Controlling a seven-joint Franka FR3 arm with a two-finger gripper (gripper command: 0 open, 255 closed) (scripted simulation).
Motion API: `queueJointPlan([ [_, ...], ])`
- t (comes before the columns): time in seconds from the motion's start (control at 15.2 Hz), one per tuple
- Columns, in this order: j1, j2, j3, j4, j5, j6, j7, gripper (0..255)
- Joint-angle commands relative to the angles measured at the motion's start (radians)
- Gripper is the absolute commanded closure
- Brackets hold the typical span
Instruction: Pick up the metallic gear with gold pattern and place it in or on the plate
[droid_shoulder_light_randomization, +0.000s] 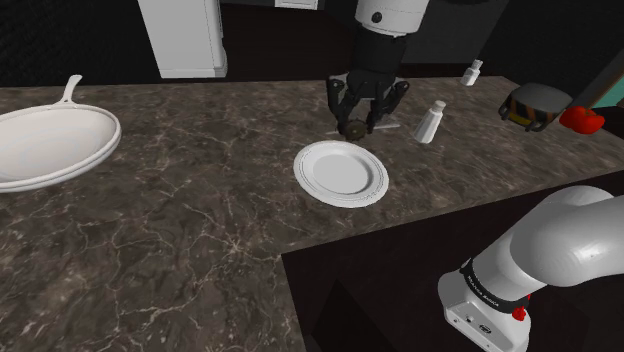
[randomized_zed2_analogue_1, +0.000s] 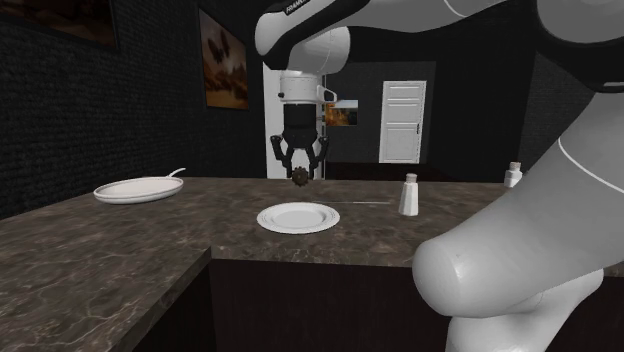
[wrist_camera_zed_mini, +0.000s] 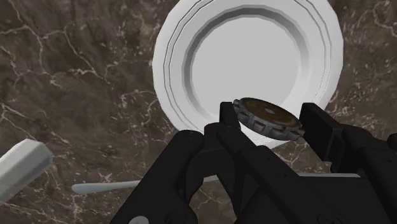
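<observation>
At the shoulder view's left, you see a white pan cut off by the frame edge. Midway, the gripper clasps the gear between its fingers. The gear sits tilted above the counter, just beyond the plate, and its gold pattern is hard to make out there. To the right stands a white shaker. The dark, marbled counter runs back to dark walls.

You see the gear, a dark grey toothed disc with a gold-brown face, clasped at a tilt between the fingers of the gripper and raised off the counter. The plate, white and round with a ridged rim, lies flat on the counter, lower than the gear and close to it.
</observation>
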Motion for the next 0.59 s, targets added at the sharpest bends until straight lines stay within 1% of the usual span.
queueJointPlan([
  [0.0,0.0,0.011,0.012,-0.01,0.002,0.022,0.008,255],
  [0.53,0.007,0.011,0.032,-0.115,0.017,0.128,0.003,255],
])
